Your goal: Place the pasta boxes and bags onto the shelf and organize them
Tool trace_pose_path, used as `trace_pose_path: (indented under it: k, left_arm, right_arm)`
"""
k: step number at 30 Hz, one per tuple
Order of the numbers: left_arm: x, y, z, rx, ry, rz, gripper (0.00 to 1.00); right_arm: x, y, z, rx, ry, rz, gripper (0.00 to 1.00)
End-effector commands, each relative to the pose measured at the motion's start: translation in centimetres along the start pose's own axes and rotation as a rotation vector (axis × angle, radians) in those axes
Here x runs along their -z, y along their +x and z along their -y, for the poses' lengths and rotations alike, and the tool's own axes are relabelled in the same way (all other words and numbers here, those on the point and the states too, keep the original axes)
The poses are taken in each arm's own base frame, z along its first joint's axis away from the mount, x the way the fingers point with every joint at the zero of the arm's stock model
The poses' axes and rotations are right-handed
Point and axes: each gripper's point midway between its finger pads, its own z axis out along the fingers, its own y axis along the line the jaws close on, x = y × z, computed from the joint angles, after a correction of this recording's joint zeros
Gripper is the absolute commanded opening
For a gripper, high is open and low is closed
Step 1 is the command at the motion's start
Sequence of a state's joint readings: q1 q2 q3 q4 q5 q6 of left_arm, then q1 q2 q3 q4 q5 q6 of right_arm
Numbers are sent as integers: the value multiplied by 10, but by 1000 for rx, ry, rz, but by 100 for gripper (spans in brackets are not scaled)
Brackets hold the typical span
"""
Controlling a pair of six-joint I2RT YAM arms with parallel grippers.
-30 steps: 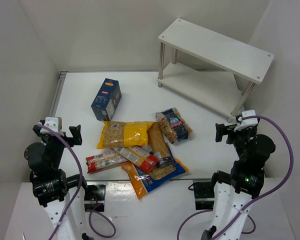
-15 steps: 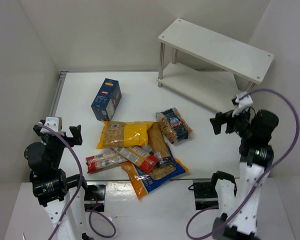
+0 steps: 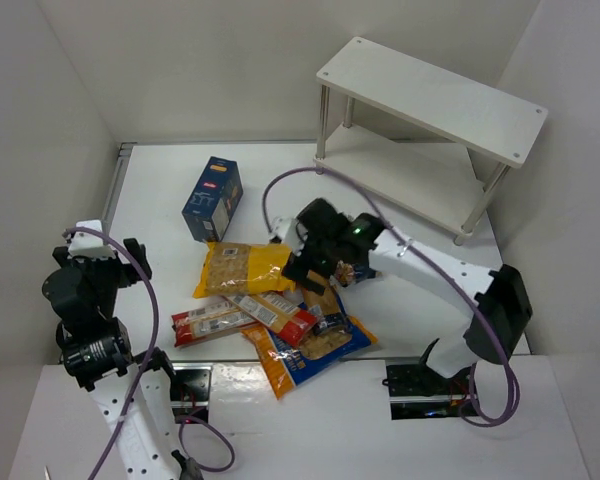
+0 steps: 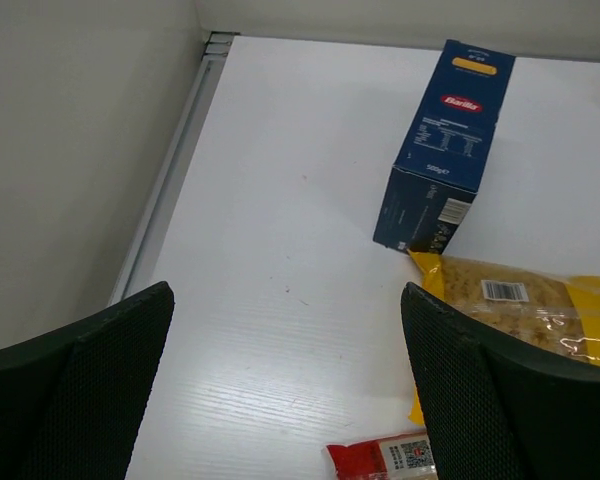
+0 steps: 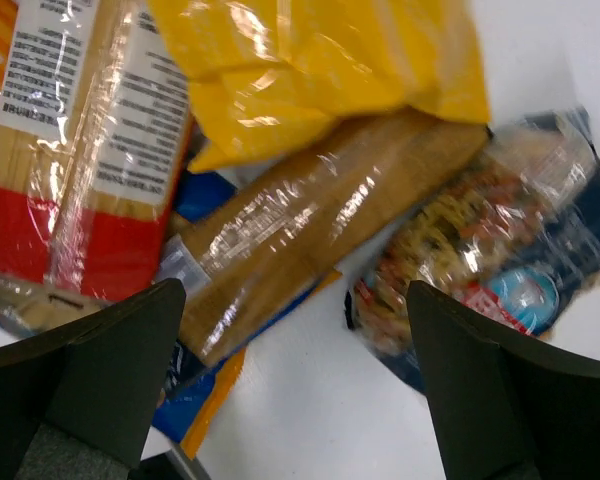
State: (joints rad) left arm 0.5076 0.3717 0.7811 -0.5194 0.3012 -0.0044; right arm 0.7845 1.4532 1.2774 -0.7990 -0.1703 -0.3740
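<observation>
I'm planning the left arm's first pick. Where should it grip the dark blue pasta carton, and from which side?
I'd come from straight above and close across the middle of the dark blue carton, jaws on its two long side walls. It lies flat with bare table along both long sides. Only the yellow bag crowds its near end.

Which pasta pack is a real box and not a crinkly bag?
The dark blue carton with the red logo, lying flat; all the other packs are soft, shiny plastic.
</observation>
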Motion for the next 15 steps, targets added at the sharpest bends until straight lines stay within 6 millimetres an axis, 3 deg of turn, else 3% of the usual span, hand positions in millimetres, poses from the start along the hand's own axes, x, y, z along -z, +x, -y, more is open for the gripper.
trace_pose_path:
  k: [1,4,9,11,15]
  left_arm:
    - [0,-13,-13,5,-59,34,100]
    - [0,-12,-18,8,-88,33,100]
    - [-1,-13,-26,13,-120,31,100]
    - [-3,-11,-27,16,-119,23,100]
    - [-3,-11,-27,16,-119,23,100]
  right_arm:
    - [-5,-32,-2,125,221,34,100]
    - [-21,-56,-26,274,296,83,100]
    - [-41,-72,-68,409,246,122,100]
    - [-43,-85,-69,475,299,175,100]
    - [-68,-83,-67,527,295,154,100]
